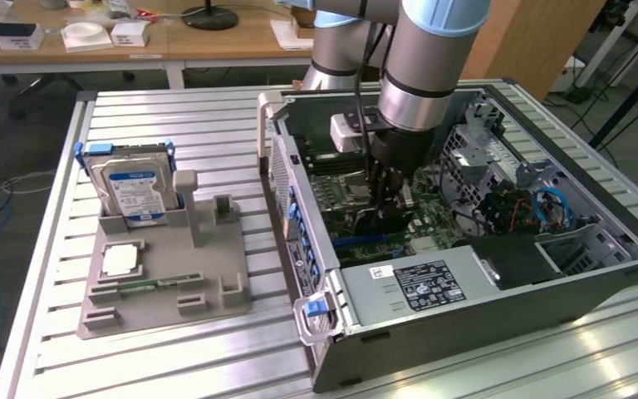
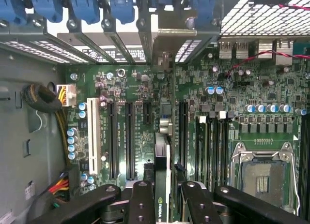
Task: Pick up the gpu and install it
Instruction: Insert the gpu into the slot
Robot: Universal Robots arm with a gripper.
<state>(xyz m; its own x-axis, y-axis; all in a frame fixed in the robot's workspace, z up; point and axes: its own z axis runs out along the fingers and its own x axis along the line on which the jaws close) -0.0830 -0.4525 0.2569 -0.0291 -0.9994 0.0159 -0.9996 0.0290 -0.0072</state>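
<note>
The claw (image 2: 163,202) is clamped on the graphics card (image 2: 162,156), which hangs edge-down between its fingers, just above the motherboard (image 2: 271,132) slots. In the exterior view its long axis seems to run eight to two o'clock, bracket end at eight.

Bright, even room light fills my exterior view, with glare streaking the slatted surface (image 1: 601,353) on that view's right. The computer case (image 1: 463,337) is shaded inside. On my wrist view, the rear grille (image 2: 252,16) is blown out white and the fingers (image 2: 140,204) read dark.
</note>
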